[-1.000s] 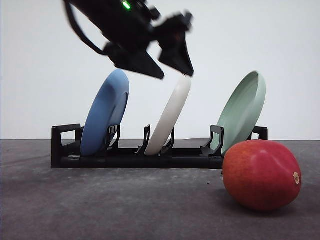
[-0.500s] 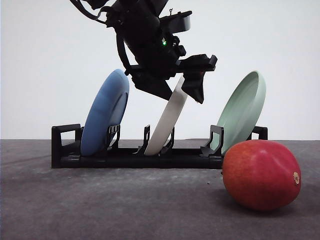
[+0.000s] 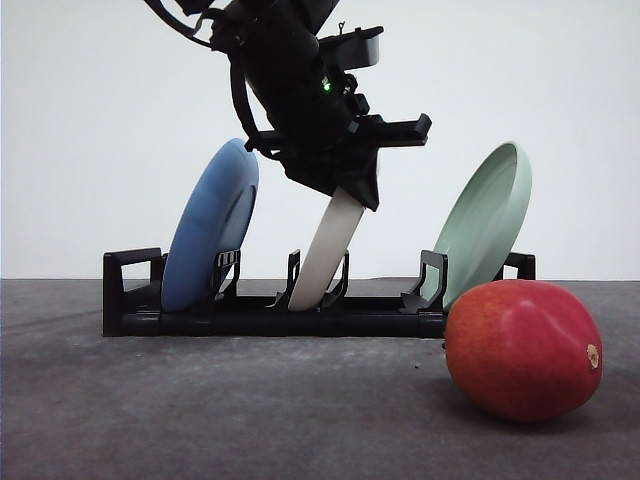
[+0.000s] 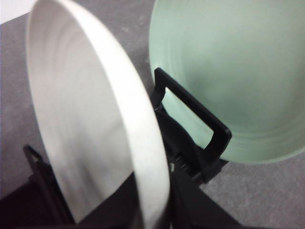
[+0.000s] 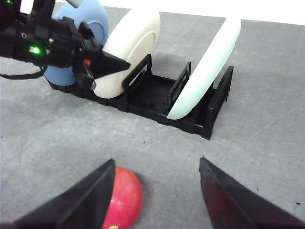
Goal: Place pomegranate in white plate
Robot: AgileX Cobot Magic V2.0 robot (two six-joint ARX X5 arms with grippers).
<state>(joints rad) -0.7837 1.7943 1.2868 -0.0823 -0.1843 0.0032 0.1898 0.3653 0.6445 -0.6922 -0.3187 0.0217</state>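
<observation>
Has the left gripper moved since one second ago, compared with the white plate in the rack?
Yes. The left gripper has come down and now sits over the upper rim of the white plate; before, it was above that rim.

A dark grey bench point(image 3: 200, 420) with a fine speckled grain, under a plain white wall point(image 3: 80, 120). A black rack point(image 3: 130, 300) holds three plates: a solid mid-blue plate point(image 3: 205, 230), a matte cream white plate point(image 3: 330, 250) with faint grey streaks across its face in the left wrist view, and a pale mint-green plate point(image 3: 490, 220) with soft ringed shading. The pomegranate point(image 3: 520, 350) is deep red, blushing orange-red along one side, with a small tan scar at its end. The left pincer point(image 3: 350, 180) is black, with a tiny green light glowing on the arm above. The right pincer point(image 5: 155, 200) has black fingers, one tinged faintly red
</observation>
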